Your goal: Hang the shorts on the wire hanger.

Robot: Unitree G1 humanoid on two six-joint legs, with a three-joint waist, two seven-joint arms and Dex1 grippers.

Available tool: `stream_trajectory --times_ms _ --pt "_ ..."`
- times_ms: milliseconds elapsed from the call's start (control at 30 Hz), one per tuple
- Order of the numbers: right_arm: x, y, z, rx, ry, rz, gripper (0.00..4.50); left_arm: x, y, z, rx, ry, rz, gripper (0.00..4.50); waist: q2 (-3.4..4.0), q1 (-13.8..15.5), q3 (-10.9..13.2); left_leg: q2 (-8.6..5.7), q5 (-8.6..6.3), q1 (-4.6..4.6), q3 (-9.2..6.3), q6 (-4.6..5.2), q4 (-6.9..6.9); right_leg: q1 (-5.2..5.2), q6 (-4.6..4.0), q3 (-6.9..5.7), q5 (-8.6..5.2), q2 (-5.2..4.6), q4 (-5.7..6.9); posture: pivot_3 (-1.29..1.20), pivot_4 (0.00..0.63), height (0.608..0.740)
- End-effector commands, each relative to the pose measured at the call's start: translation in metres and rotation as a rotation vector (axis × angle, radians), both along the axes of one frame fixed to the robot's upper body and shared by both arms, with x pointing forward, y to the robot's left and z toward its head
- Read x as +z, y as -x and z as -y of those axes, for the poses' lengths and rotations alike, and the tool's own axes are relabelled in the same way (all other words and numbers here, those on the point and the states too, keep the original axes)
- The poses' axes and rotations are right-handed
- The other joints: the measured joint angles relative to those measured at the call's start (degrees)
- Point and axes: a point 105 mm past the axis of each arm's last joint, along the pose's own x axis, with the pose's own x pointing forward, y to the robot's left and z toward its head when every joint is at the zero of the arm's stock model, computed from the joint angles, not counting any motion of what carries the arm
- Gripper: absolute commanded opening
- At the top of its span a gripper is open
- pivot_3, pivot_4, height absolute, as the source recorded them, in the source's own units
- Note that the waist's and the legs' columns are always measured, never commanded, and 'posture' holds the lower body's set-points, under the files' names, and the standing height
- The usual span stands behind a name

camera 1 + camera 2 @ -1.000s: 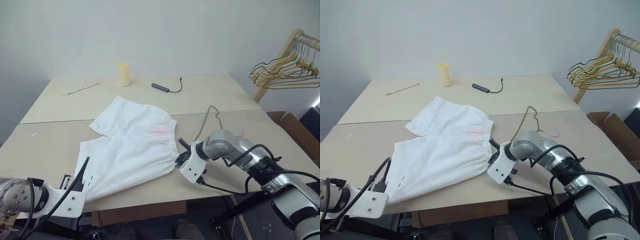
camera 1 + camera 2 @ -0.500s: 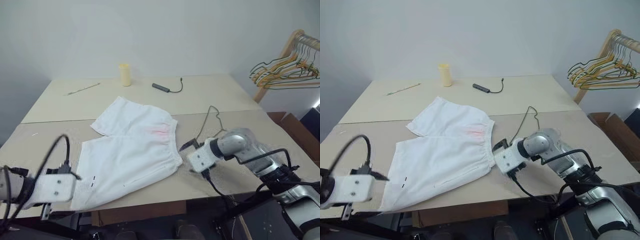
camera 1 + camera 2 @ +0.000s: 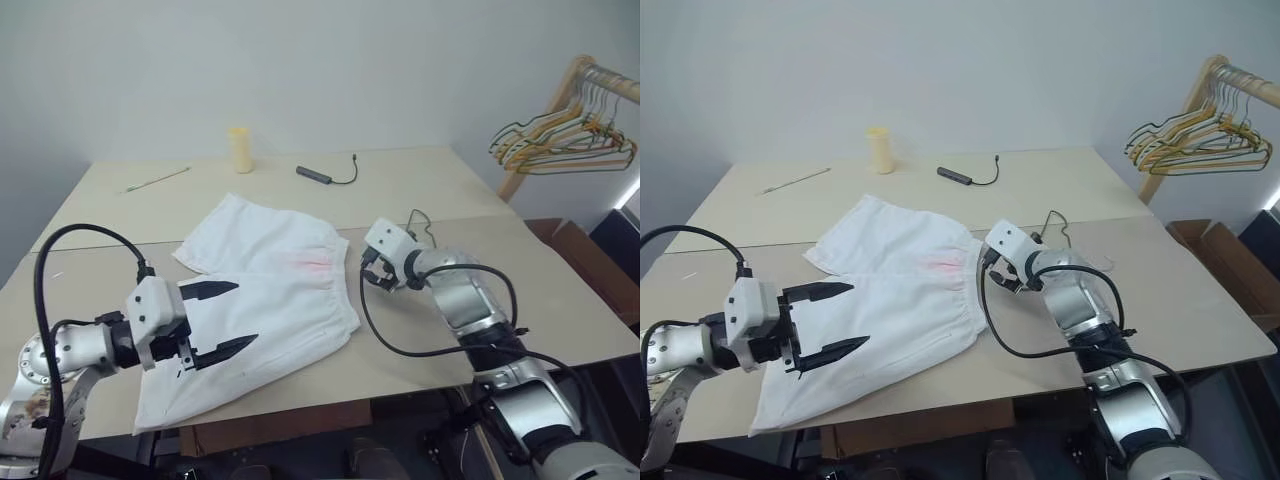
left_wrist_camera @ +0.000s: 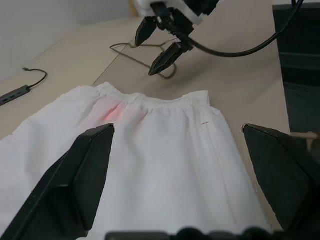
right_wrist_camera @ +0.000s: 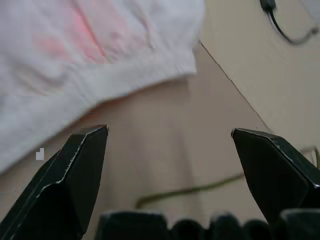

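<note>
Shorts [image 3: 255, 300] lie flat on the table, mostly on the near board with the far leg reaching onto the far board, white, gathered waistband facing the robot's right, faint pink-red stain near the waistband, a few tiny dark marks on the near leg. No print, tag or label readable on them.

Left gripper [image 3: 228, 318] hovers over the near leg of the shorts, black fingers spread wide, nothing between them; can't tell if the tips brush the fabric. In the left wrist view its fingers [image 4: 75, 185] frame the shorts with the stain and waistband ahead.

Right gripper [image 4: 159, 46] sits just past the waistband edge, above bare table, jaws apart, holding nothing. In the right wrist view its fingers [image 5: 75, 175] stand wide apart over the tabletop, the waistband edge on one side and a thin olive wire crossing the wood beyond.

Wire hanger [image 4: 131, 48] lies flat on the table just beside the waistband, by the right gripper, not touching the shorts as far as I can see. Dark olive wire, hook partly hidden behind the right arm in the head views.

Far board: pale yellow cup [image 3: 239, 150], upright; small dark adapter with cable [image 3: 318, 175]; thin stick [image 3: 158, 180]. No writing legible on any.

Off the table on the right: wooden rack [image 3: 560, 110] with a cluster of yellow and green hangers [image 3: 565, 145].
</note>
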Motion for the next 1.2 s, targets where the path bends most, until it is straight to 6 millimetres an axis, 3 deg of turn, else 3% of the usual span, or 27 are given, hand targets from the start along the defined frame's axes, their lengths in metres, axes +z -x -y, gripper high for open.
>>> stream_trajectory --times_ms 33,200,433,633,667,767,833,933,1200 --pt "0.012 -0.020 0.010 -0.076 0.010 0.107 4.50 0.008 -0.008 -0.001 -0.006 -0.025 0.059 4.45 0.00 -1.25 0.00 0.00 0.00 -0.01 0.00 0.00 0.00 0.00 0.00 0.01 0.00 0.00 -0.01 -0.12 0.000 0.740" --pt "-0.002 -0.024 0.023 -0.082 0.057 0.067 4.50 0.007 -0.017 -0.016 0.014 -0.092 0.069 4.45 0.01 -3.89 0.01 -0.03 0.00 -0.03 -0.10 0.00 -0.01 0.02 0.03 0.04 -0.01 0.00 -0.05 -0.12 0.000 0.740" --pt "-0.012 0.002 0.057 -0.077 0.120 -0.031 4.50 -0.001 -0.012 -0.018 0.016 -0.114 0.062 4.45 0.02 -5.07 0.01 -0.03 -0.01 -0.09 -0.23 0.01 -0.03 0.01 0.11 0.02 -0.03 -0.02 -0.10 -0.12 0.000 0.740" --pt "0.010 0.003 0.073 -0.128 0.150 0.028 4.50 -0.004 -0.011 -0.017 0.020 -0.137 0.061 4.45 0.04 -5.03 0.03 -0.03 -0.01 0.16 -0.24 0.01 -0.02 0.29 0.51 0.00 -0.27 -0.01 -0.08 -0.12 0.000 0.740" --pt "0.018 0.001 0.070 -0.135 0.106 0.041 4.50 -0.004 -0.011 -0.017 0.022 -0.140 0.063 4.45 0.04 -5.09 0.03 -0.03 -0.01 0.17 -0.23 0.01 -0.02 0.30 0.52 0.01 -0.27 -0.01 -0.09 -0.12 0.000 0.740" --pt "0.056 -0.012 0.042 -0.218 -0.340 -0.008 4.50 0.001 -0.012 -0.016 0.026 -0.122 0.076 4.45 0.16 -5.80 0.11 -0.03 -0.01 0.16 -0.23 0.01 -0.03 0.28 0.52 0.08 -0.27 0.00 -0.08 -0.12 0.000 0.740" --pt "0.062 -0.016 0.032 -0.239 -0.440 -0.028 4.50 0.004 -0.013 -0.014 0.020 -0.102 0.084 4.45 0.23 -6.20 0.15 -0.03 -0.01 0.09 -0.23 0.01 -0.07 0.31 0.53 0.25 -0.24 0.05 -0.04 -0.12 0.000 0.740" --pt "0.057 -0.027 0.017 -0.291 -0.527 -0.070 4.50 0.011 -0.011 -0.007 -0.006 -0.056 0.104 4.45 0.24 -6.20 0.15 -0.03 -0.01 0.18 -0.36 0.01 -0.07 0.34 0.29 0.07 -0.09 0.05 -0.11 -0.12 0.000 0.740" --pt "0.027 -0.041 -0.006 -0.382 -0.511 -0.139 4.50 0.016 -0.007 0.004 -0.047 -0.013 0.102 4.45 0.33 -6.22 0.21 -0.14 -0.01 -0.10 -0.49 0.00 -0.07 0.25 0.23 -0.07 0.02 -0.11 -0.30 -0.09 0.000 0.740"
